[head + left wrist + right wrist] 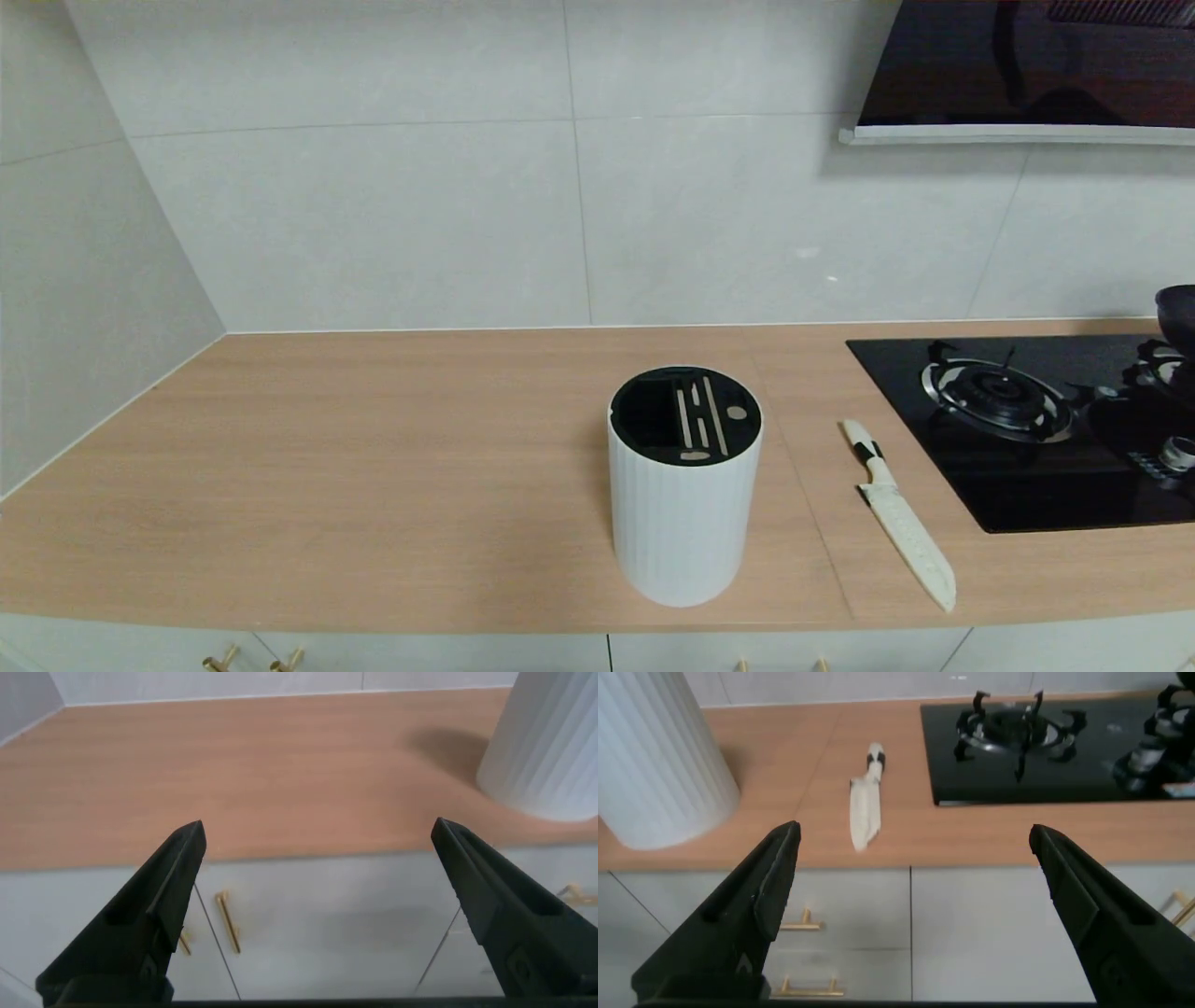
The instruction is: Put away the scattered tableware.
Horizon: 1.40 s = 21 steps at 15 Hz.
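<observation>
A white knife [896, 513] lies flat on the tabletop [373, 467], at three o'clock from the upright white knife block [684, 523], blade pointing to five o'clock. The left hand [318, 840] and the right hand [915, 840] both gape wide, holding nothing.

Things clipped by edges.
We find the white ribbed cylindrical holder [551, 747] cut off in both wrist views, the black glass hob [1027, 495] at the head view's right.

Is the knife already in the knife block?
No, the knife lies flat on the countertop between the white knife block and the gas hob.
</observation>
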{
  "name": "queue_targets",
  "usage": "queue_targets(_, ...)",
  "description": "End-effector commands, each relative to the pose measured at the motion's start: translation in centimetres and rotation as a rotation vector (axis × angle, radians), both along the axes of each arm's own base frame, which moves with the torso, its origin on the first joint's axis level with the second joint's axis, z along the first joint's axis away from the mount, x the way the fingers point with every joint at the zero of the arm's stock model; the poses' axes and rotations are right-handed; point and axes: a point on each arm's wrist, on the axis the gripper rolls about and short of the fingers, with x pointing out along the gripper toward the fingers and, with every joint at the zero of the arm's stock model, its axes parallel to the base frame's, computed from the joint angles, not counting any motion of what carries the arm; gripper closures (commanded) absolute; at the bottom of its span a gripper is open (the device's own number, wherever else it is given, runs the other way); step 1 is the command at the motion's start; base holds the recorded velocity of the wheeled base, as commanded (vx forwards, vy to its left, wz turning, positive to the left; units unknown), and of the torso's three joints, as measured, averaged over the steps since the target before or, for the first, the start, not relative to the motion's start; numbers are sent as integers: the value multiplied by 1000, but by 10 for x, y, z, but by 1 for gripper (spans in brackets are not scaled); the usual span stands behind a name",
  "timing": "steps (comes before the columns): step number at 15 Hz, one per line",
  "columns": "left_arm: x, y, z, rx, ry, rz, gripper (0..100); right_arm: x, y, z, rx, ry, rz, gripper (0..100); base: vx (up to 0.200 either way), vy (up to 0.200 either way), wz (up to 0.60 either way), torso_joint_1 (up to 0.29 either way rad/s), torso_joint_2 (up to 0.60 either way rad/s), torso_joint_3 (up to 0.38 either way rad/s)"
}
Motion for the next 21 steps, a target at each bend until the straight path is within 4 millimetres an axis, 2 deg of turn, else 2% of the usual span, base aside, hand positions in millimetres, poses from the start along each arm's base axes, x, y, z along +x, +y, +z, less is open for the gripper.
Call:
queue_targets(1, 0, 0, 0, 0, 0, 0, 0, 0, 0, 0, 0, 1, 0, 0, 0, 0, 0, 305, -632, -325)
queue_targets(7, 0, 0, 0, 0, 0, 0, 0, 0, 0, 0, 2, 1, 0, 0, 0, 0, 0, 197, -399, -211)
queue_targets(20, 0, 0, 0, 2, 0, 0, 0, 0, 0, 0, 2, 2, -3, 0, 0, 0, 0, 2, -5, -2)
queue_targets(21, 0, 0, 0, 2, 0, 0, 0, -2, 0, 9, 7, -49, -7, 0, 0, 0, 0, 0, 0, 0)
